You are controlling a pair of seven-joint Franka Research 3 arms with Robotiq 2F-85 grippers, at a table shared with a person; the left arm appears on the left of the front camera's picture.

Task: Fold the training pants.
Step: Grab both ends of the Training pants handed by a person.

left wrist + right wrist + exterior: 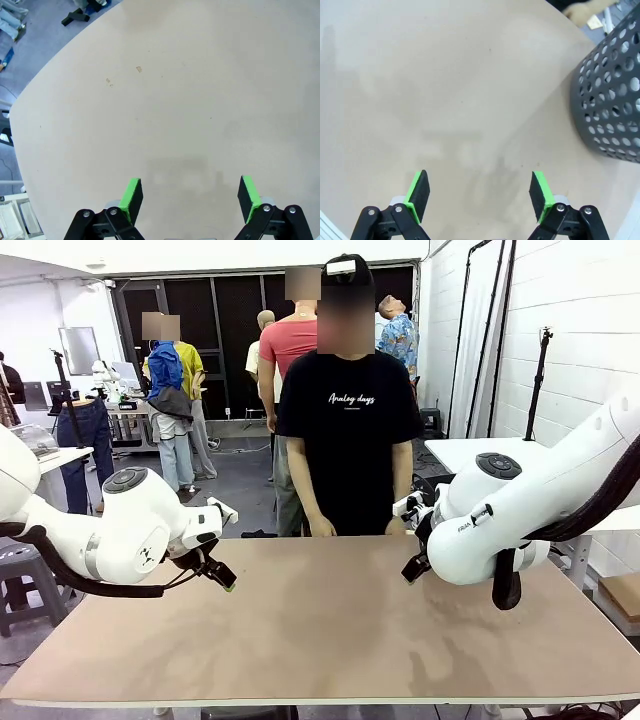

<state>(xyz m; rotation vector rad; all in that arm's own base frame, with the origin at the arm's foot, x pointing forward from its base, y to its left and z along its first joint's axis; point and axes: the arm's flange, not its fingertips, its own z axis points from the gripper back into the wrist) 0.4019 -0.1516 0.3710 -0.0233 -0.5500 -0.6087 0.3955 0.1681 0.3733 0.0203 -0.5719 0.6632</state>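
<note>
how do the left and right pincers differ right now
The left pincer hangs over the table's left side, the right pincer over its right side. A dark perforated basket stands near the right pincer; none near the left pincer. Both are open, empty, with green pads.

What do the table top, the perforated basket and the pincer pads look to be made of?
Table top: matte beige board, perhaps laminate or painted wood; smooth, faintly smudged and nicked. Basket: dark grey, likely moulded plastic or coated metal; even round holes, dull sheen. Pads: bright green, matte, probably rubbery.
</note>
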